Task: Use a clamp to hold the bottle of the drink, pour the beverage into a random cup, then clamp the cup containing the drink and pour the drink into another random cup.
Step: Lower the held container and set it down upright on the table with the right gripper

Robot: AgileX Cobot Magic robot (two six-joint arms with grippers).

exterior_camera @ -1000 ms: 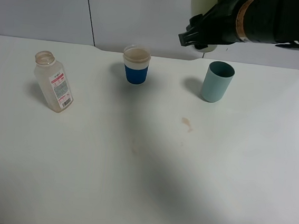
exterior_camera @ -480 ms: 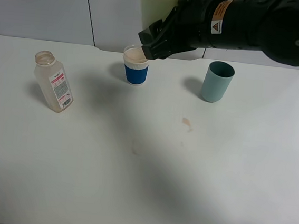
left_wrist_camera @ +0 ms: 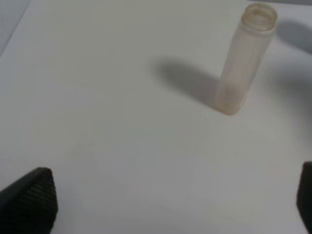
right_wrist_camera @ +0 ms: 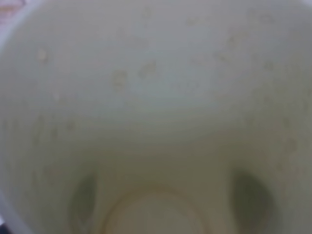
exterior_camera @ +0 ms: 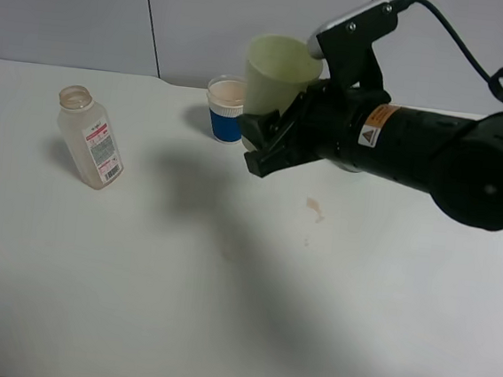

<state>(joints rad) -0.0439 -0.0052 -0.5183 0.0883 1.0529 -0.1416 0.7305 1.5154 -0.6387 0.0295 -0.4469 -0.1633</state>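
Right gripper [exterior_camera: 269,146] is grasping the yellow-green cup [exterior_camera: 280,75] aloft, apparently emptied — likely setting-down step next; left gripper [left_wrist_camera: 165,204] is hanging released near the bottle [left_wrist_camera: 246,58].

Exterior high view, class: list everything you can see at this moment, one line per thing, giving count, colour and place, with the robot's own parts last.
Bottle: one, clear with a white and red label, uncapped, standing at the table's left.
Blue-banded cup: one, white rim and blue band, brownish contents, back centre of the table.
Yellow-green cup: one, pale yellow-green, held upright above the table, right of the blue-banded cup.
Spill marks: a few, brownish, on the table below the right arm.
Table: one, white.
Right gripper: one, black, shut on the yellow-green cup.
Left gripper: one, open, black fingertips, seen only in the left wrist view, facing the bottle.
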